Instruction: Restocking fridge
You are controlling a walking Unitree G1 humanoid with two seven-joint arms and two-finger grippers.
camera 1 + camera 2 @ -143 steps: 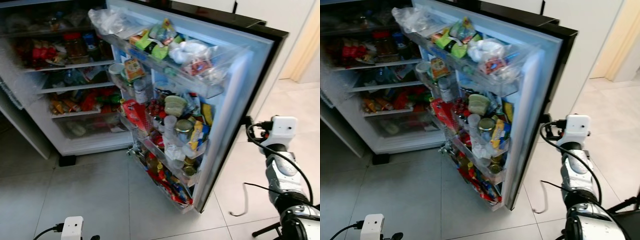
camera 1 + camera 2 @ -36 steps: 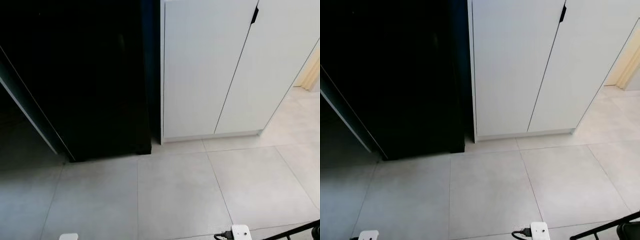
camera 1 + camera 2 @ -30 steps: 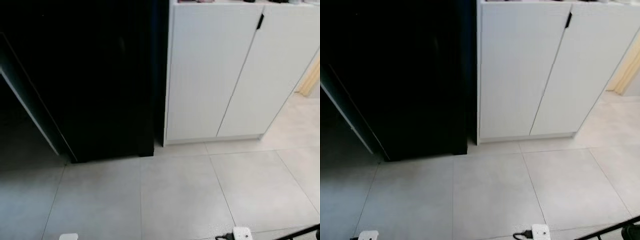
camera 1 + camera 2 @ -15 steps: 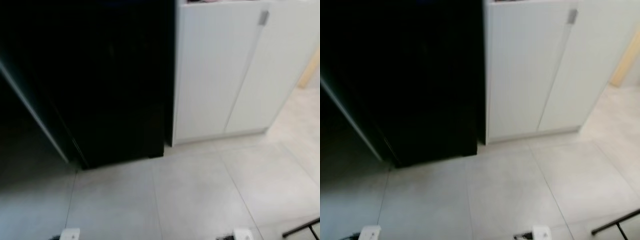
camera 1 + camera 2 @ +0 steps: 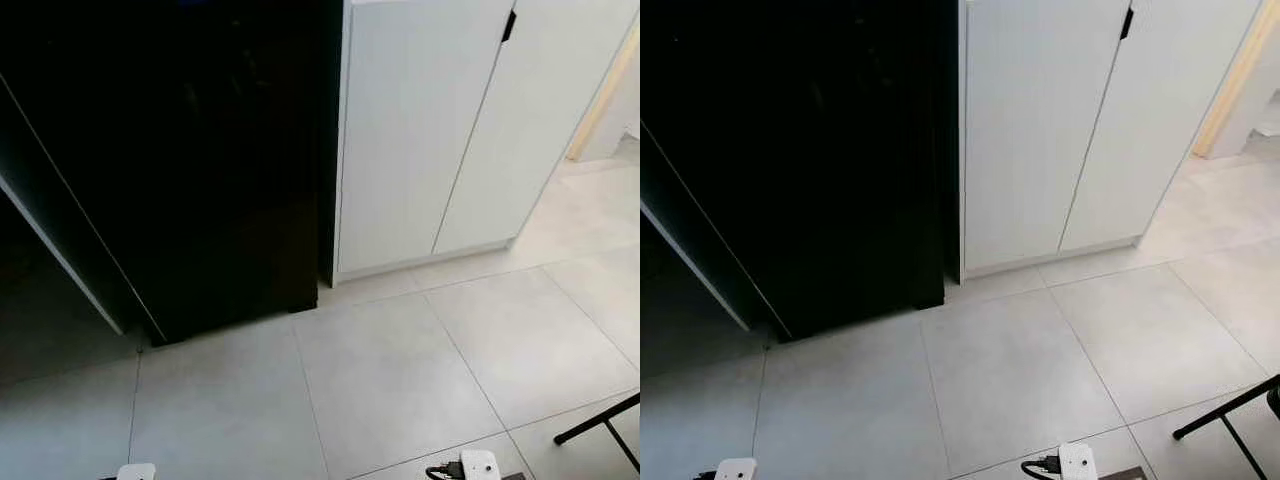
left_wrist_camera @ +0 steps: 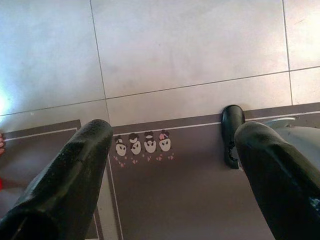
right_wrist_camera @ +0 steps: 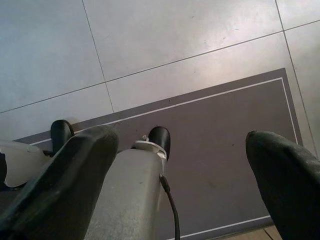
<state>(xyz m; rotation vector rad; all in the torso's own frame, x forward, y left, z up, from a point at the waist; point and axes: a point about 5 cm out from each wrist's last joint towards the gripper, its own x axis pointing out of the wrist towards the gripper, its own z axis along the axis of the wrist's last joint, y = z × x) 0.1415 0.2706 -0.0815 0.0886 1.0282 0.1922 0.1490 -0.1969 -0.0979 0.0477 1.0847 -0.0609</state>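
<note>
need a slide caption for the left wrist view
Left claw open above a grey floor mat printed with four small penguin figures, pale floor tiles beyond.

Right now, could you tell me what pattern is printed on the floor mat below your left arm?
A row of four small penguin-like figures on the grey-brown mat, clearest in the left wrist view.

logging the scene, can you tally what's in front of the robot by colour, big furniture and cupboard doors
black: 1, the fridge
white: 2, the left cupboard door and the right cupboard door
total: 3
</note>
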